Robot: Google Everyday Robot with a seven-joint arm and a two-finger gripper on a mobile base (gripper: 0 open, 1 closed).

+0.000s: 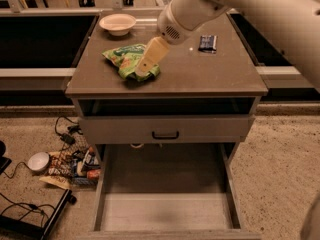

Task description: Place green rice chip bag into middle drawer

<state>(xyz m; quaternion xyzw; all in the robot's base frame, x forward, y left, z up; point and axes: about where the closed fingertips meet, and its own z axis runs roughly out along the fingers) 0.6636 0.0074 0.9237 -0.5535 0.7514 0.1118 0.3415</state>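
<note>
— What do we see around the desk [210, 76]?
— Speckled beige carpet [280, 174], and dark recesses [40, 41] behind with pale ledges. On the floor at left we see cables [65, 134] and clutter [72, 165]. The light is dim and warm.
— And the gripper [142, 72]?
— We see it low over the desk's left half.
</note>
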